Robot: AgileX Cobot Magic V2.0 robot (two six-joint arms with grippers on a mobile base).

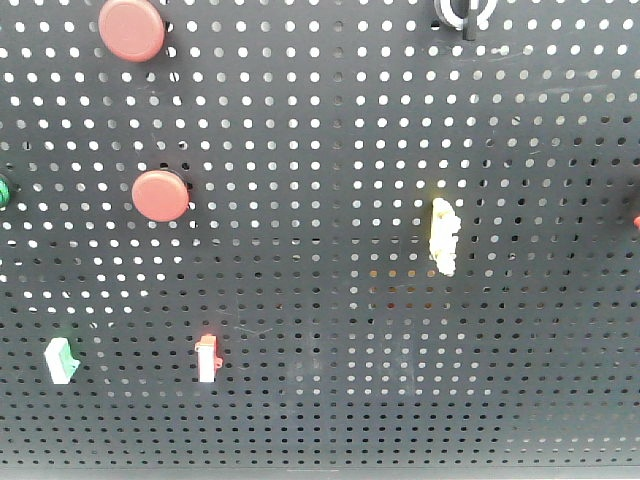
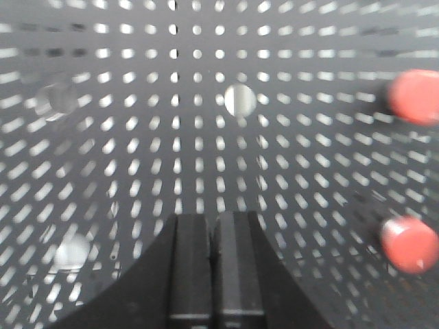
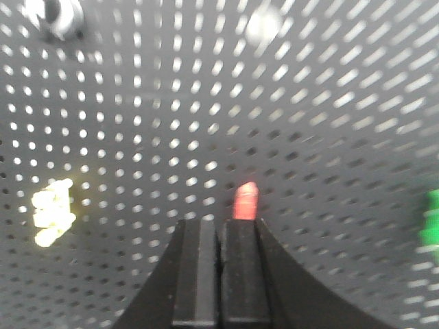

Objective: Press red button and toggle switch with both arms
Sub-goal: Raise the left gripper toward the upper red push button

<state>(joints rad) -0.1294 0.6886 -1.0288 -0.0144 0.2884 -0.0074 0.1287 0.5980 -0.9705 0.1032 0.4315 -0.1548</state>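
The red button (image 1: 132, 28), large and matte, sits at the top left of the black pegboard (image 1: 330, 150). In the left wrist view it is at the right edge (image 2: 415, 96). The toggle switch (image 1: 465, 12), black with a silver-white ring, is cut off by the top edge. In the right wrist view it is blurred at the top left (image 3: 58, 17). My left gripper (image 2: 214, 219) is shut and empty, facing the board well left of the red button. My right gripper (image 3: 221, 223) is shut and empty, far below the toggle switch. Neither gripper shows in the front view.
A smaller, brighter red button (image 1: 160, 195) sits below the large one and shows in the left wrist view (image 2: 409, 243). A pale yellow tab (image 1: 443, 235) (image 3: 51, 212), a white-green rocker (image 1: 60, 360) and a red-white rocker (image 1: 207, 358) are mounted lower. A small red tab (image 3: 245, 201) lies just beyond my right fingertips.
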